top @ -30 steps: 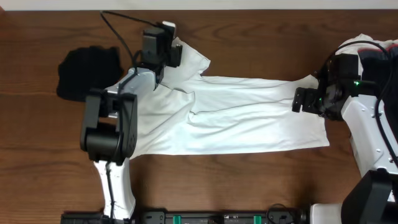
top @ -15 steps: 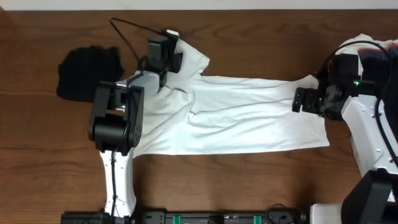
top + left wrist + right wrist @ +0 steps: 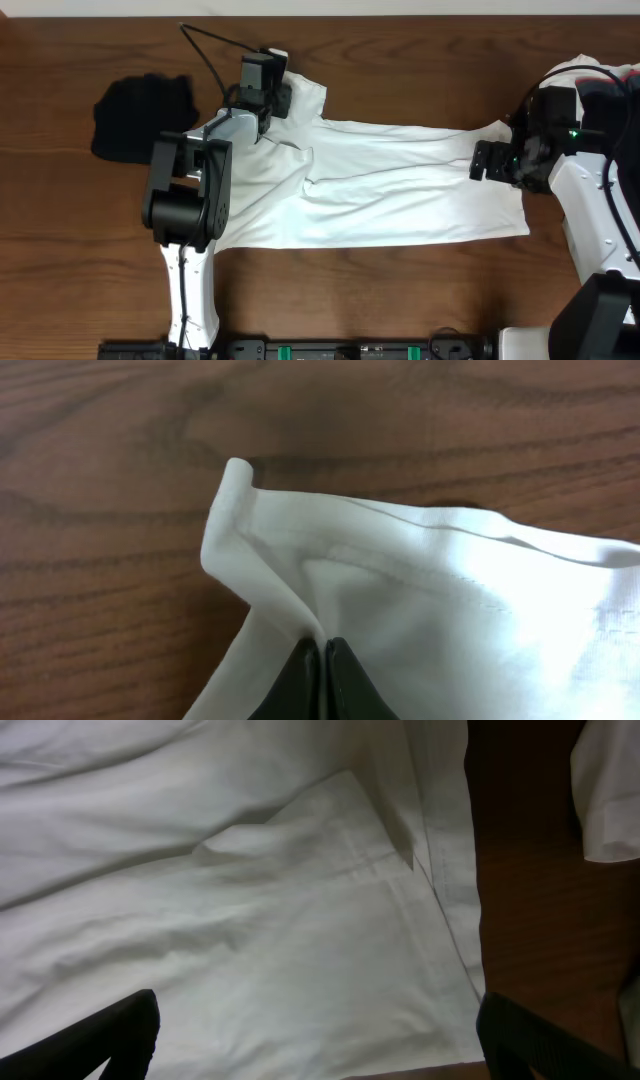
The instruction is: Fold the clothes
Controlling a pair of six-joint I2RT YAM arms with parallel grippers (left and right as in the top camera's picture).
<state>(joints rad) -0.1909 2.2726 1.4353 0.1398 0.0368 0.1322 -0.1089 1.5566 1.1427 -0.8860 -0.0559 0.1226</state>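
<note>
A white T-shirt (image 3: pixel 400 185) lies spread flat across the middle of the table, plain side up. At its back left, my left gripper (image 3: pixel 283 98) is shut on the sleeve. In the left wrist view the gripper (image 3: pixel 322 652) pinches a raised fold of the white sleeve (image 3: pixel 400 570) just behind its hem. My right gripper (image 3: pixel 482 160) hovers over the shirt's right end with jaws wide open. In the right wrist view the dark fingers (image 3: pixel 115 1035) stand far apart above a hemmed corner of the shirt (image 3: pixel 300 940), nothing between them.
A black garment (image 3: pixel 140 115) lies bunched at the back left. More white and dark clothes (image 3: pixel 595 78) are heaped at the back right beside the right arm; a white edge of that heap (image 3: pixel 610 790) shows in the right wrist view. Bare wood (image 3: pixel 400 290) runs along the front.
My left gripper came down to the sleeve and closed on a fold of it. The right arm has stayed still and open.
</note>
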